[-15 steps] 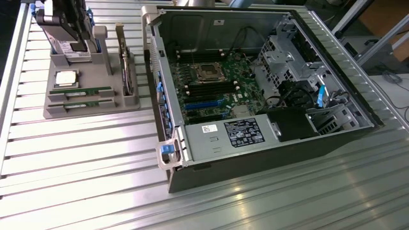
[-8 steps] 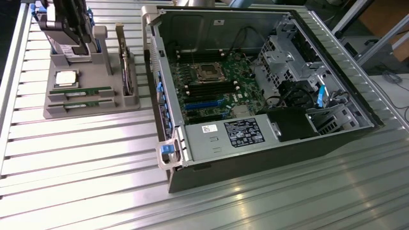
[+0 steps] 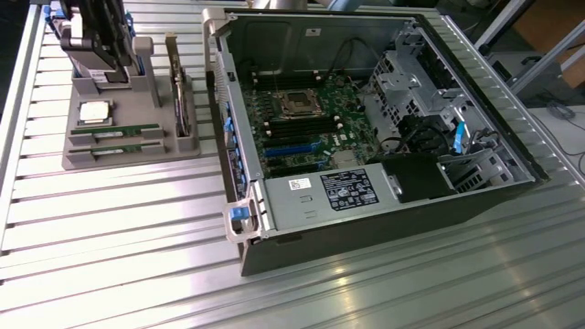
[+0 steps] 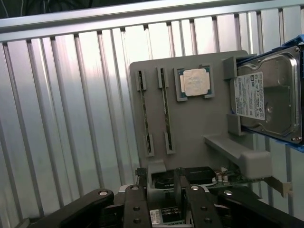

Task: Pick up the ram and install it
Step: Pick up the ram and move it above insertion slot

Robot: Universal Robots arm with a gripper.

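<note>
While my fingers (image 4: 134, 205) hang wide open and empty by the gray tray (image 3: 137, 161) on the surface (image 3: 109, 226), I count two ram sticks (image 3: 117, 128) lying parallel in its slots beside one processor (image 3: 94, 112) and one hard drive (image 4: 266, 95).

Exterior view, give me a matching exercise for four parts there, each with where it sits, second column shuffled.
Column one:
1. ram sticks
2. processor chip
3. hard drive
4. motherboard

Column two:
A. inside the open computer case
B. held in a blue frame
C. in long narrow slots of the grey tray
D. flat in a square recess of the grey tray

Pairs: 1-C, 2-D, 3-B, 4-A.
</note>
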